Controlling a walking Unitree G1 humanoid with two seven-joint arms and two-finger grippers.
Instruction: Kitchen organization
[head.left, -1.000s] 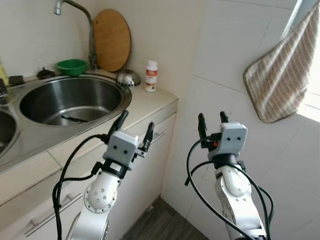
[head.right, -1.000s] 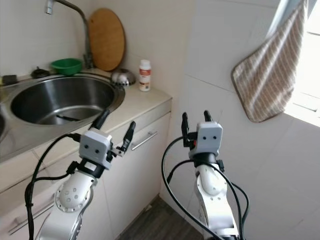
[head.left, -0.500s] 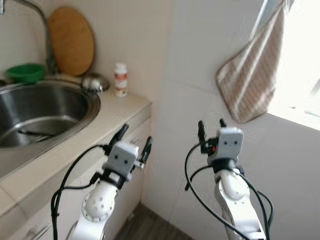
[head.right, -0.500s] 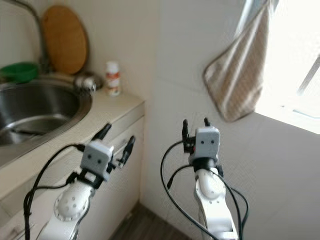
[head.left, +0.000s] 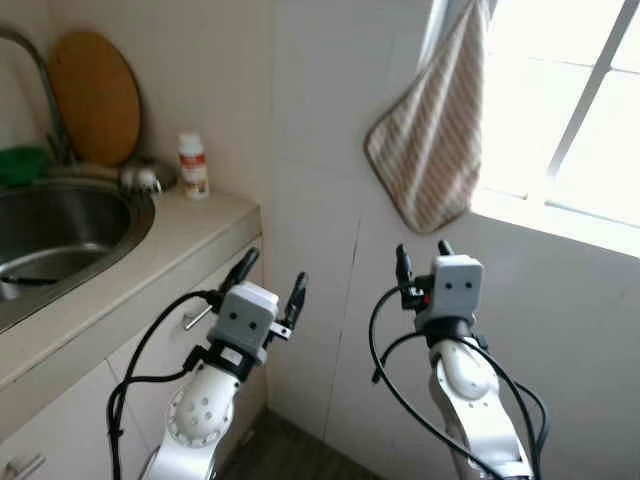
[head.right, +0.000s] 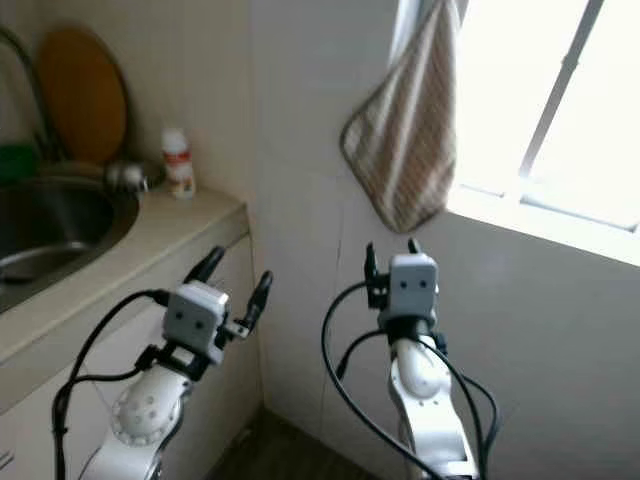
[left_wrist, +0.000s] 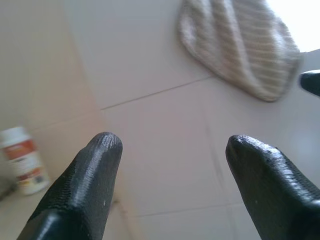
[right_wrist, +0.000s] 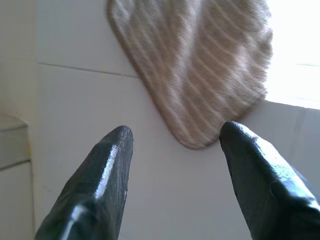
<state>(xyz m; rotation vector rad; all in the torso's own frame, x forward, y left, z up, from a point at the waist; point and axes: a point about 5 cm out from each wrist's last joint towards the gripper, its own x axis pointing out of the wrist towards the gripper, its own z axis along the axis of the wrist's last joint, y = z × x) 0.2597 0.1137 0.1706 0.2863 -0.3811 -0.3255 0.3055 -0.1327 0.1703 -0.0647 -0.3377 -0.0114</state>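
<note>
Item, towel (head.left: 430, 140): hanging on the wall beside the window (head.left: 560, 110), above our right gripper (head.left: 419, 256) and left gripper (head.left: 268, 280), both spread and empty; we judge it light, soft, limp, best pinched at its lower corner.

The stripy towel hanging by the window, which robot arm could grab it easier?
Probably the right. The right gripper is open, raised just beneath the striped towel; the left gripper sits nearer the counter.
</note>
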